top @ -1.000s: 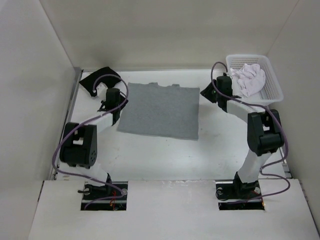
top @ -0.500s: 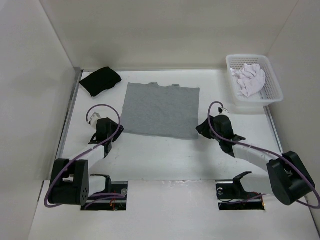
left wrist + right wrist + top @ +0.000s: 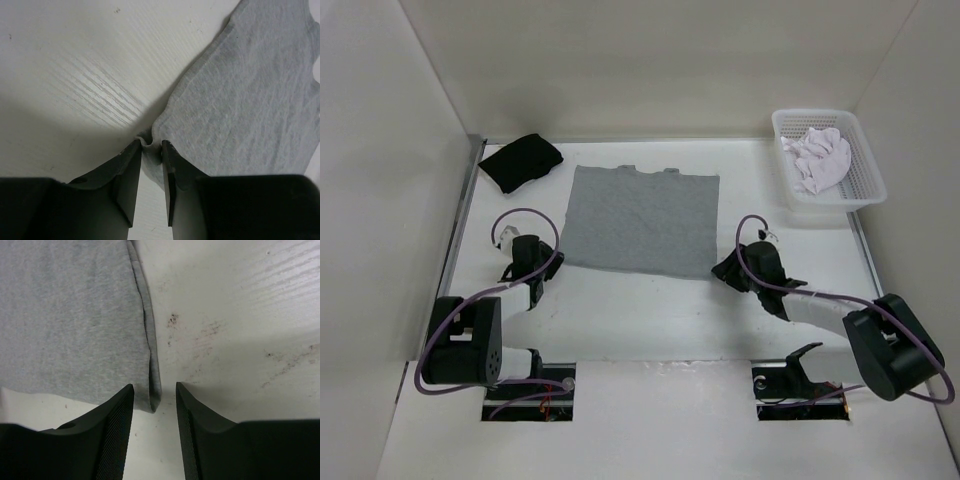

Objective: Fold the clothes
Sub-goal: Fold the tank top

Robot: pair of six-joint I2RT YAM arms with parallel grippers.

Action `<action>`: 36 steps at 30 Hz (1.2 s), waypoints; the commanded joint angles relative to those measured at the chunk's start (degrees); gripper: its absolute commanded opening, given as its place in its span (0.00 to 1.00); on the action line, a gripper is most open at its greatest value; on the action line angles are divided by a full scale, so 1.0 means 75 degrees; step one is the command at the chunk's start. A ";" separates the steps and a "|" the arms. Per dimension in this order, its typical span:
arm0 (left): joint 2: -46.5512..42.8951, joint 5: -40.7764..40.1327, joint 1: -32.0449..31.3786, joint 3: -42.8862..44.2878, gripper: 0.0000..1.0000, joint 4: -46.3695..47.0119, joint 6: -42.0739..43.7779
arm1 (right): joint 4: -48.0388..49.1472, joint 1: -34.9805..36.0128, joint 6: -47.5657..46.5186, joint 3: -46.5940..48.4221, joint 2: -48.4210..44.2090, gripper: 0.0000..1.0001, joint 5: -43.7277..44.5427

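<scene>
**Flat grey T-shirt (image 3: 638,220) on the worktop (image 3: 650,320), 1 near corner pinched**

The only container is a white plastic basket (image 3: 868,170) with lattice walls, standing at the far right corner of the worktop. Inside it lies 1 crumpled white garment (image 3: 823,160), which fills a good part of the basket. A black garment (image 3: 521,161) lies folded at the far left corner, outside any container.

The grey T-shirt is spread flat in the middle of the worktop as a rough rectangle (its far edge is a little uneven, the other 3 edges are almost straight).

From above, the wrists and the purple cables cover the fingers of both arms, so the opening cannot be read in that view. Each wrist view shows only 1 corner of the shirt, and the rest is cut off by the frame.

The left end effector (image 3: 151,150) is at the near left corner of the shirt. Its 2 fingers stand close together, and a small pucker of the corner cloth is pinched between the tips. The right end effector (image 3: 155,390) is at the near right corner. Its fingers stand well apart, and the corner with its doubled edge lies between them on the worktop. It grips nothing, and whether a finger touches the cloth I cannot tell.
</scene>
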 commanded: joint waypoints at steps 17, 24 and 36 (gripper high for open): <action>-0.0103 -0.0139 0.0091 0.0033 0.07 -0.0275 0.0103 | 0.0317 0.0151 0.0646 0.0016 0.0185 0.31 -0.0552; -0.0360 -0.0151 0.0021 0.0080 0.02 -0.0275 0.0103 | 0.0668 0.0162 0.0716 0.0086 0.0349 0.04 -0.0552; -0.6449 -0.0654 -0.0775 0.1963 0.00 -0.5039 0.0793 | -0.5265 0.2280 -0.0197 0.1546 -0.6056 0.00 0.1998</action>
